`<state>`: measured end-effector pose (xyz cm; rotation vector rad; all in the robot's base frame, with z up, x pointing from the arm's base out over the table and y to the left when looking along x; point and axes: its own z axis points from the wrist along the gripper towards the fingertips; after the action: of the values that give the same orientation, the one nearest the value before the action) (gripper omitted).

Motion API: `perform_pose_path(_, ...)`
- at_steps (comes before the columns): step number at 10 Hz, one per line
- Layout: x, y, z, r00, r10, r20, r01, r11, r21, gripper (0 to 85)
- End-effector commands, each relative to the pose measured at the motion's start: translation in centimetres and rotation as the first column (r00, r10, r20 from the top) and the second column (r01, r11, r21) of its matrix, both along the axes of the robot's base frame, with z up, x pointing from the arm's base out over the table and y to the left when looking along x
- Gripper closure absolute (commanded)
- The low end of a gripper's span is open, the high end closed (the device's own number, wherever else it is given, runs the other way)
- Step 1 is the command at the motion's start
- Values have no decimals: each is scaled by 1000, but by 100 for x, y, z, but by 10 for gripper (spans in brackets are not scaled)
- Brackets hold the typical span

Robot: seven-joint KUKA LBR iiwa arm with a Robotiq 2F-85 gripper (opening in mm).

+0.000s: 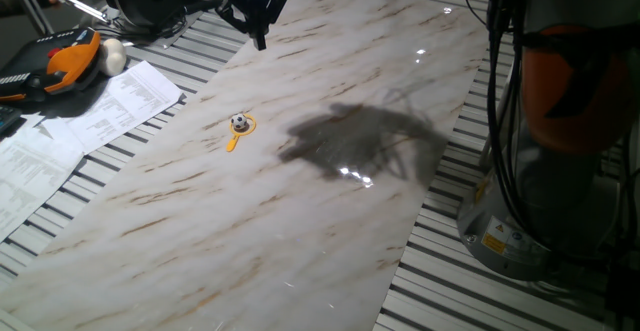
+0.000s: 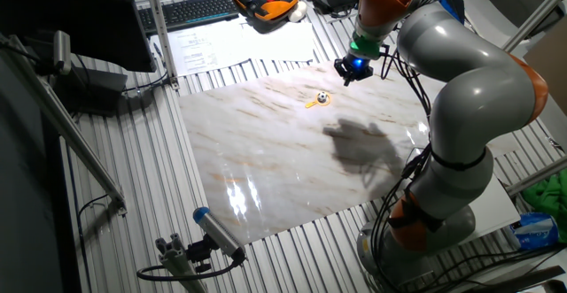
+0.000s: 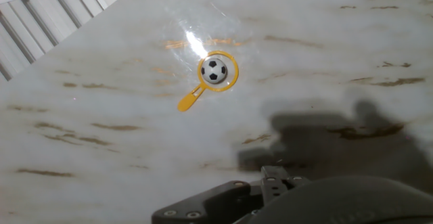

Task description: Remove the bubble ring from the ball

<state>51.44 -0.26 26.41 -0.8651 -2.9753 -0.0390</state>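
Ring (image 3: 218,71) lies flat on the marble slab (image 1: 330,221) with the ball (image 3: 214,70) sitting inside its loop, so the loop fences the ball in and keeps it from rolling; its handle points toward the lower left of the hand view. In one fixed view the pair shows left of centre, and in the other fixed view at upper centre of the slab. The gripper (image 1: 258,13) hangs in the air at the top of the frame in one fixed view, well apart from the ring and touching nothing, which I judge to be a pose for looking the target over. Whether its fingers are spread or pressed together I cannot tell (the hand view shows only dark housing along its bottom edge). In that view the ring sits above centre, up and left of the housing.
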Motion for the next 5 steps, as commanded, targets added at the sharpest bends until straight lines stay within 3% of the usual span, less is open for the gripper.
perform_pose_path(1, 1, 2, 5, 1000, 4, 2, -4, 1000, -10, 850)
perform_pose_path(4, 12, 6, -41, 999, -46, -1, 46, 999, -26, 850)
perform_pose_path(5, 30, 11, -89, 999, -49, 3, 50, 998, -47, 850)
